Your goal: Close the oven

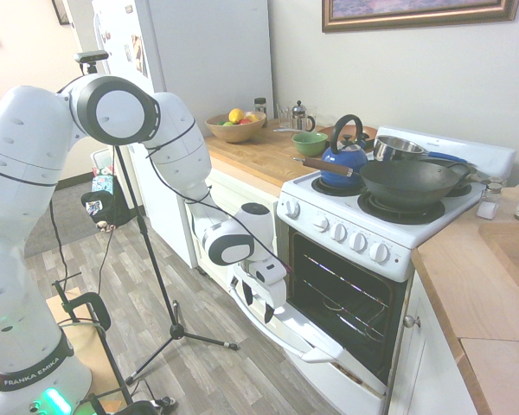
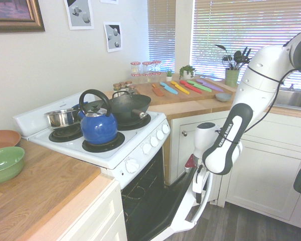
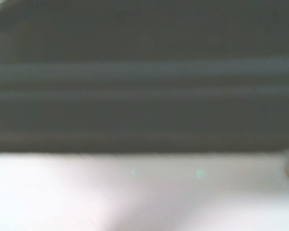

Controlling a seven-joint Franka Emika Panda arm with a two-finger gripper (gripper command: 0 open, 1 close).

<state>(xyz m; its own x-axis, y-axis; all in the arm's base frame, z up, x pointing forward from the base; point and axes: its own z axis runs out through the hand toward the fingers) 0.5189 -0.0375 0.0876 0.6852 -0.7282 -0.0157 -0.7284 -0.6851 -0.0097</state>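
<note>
The white oven (image 1: 350,232) stands with its drop-down door (image 1: 324,339) part way open, tilted up from flat. Its dark wire-racked cavity (image 1: 346,290) shows behind. My gripper (image 1: 258,301) is at the door's outer top edge, by the left end of the long bar handle (image 1: 290,335), with its dark fingers apart and nothing between them. From the other side, the gripper (image 2: 197,187) sits against the raised edge of the door (image 2: 165,203). The wrist view is blurred: a dark band (image 3: 144,96) above a white surface (image 3: 144,192).
A blue kettle (image 1: 344,158), a black wok (image 1: 411,181) and a steel pot (image 1: 398,147) sit on the stovetop. White cabinets (image 1: 419,354) flank the oven on the right and a fridge (image 1: 208,52) stands at the left. Wood floor (image 1: 208,363) lies in front.
</note>
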